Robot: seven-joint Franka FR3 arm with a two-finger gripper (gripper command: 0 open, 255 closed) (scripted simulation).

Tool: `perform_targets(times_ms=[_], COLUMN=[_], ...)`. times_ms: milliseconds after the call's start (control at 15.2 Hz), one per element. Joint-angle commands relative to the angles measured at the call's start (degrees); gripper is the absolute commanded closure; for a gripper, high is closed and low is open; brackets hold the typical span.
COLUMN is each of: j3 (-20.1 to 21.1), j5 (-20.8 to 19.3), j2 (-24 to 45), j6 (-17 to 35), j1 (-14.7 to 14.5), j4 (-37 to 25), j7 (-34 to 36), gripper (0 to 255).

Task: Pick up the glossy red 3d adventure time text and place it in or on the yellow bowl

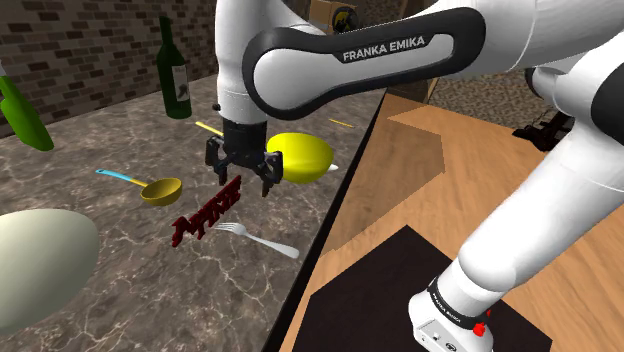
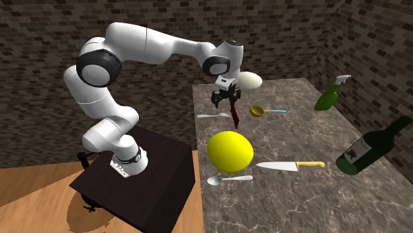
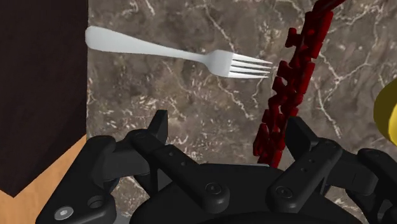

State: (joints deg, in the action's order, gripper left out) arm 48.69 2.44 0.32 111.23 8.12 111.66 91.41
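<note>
The glossy red 3D text [image 1: 205,216] stretches across the marble counter, and one end reaches under my gripper [image 1: 241,178]. In the wrist view the red text [image 3: 286,89] runs between the fingers, close to one black finger [image 3: 299,135], while the other finger [image 3: 159,126] stands well apart from it. The gripper [image 3: 228,124] is open and does not clasp the text. The yellow bowl [image 1: 300,157] lies just beyond the gripper toward the shoulder view's right. In the second exterior view the bowl [image 2: 229,151] is nearer the camera than the gripper [image 2: 224,102] and the text [image 2: 234,114].
A silver fork [image 1: 260,240] lies beside the text near the counter edge. A yellow ladle with a blue handle [image 1: 158,190], a dark green bottle [image 1: 173,70], a green spray bottle [image 1: 22,115] and a large white rounded object [image 1: 40,265] stand around. A knife [image 2: 291,165] and a spoon [image 2: 228,179] lie past the bowl.
</note>
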Motion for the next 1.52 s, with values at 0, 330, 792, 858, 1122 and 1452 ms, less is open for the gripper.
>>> perform_targets(times_ms=[0,330,792,858,1122,1452], j3=[1.14,-1.15,-1.90,-1.89,-1.90,-1.90], j5=[-5.91,-13.68,-15.27,-15.27,-15.27,-15.27], j2=[6.99,16.90,18.62,18.61,18.62,18.62], j6=[0.42,0.15,4.59,4.59,4.59,4.59], j1=[-1.34,-6.72,-7.28,-7.27,-7.28,-7.28], j4=[-4.41,-11.62,-8.38,-8.38,-8.38,-8.38], j7=[8.07,17.80,18.84,18.84,18.84,18.84], gripper=[0,0,0,0,0,255])
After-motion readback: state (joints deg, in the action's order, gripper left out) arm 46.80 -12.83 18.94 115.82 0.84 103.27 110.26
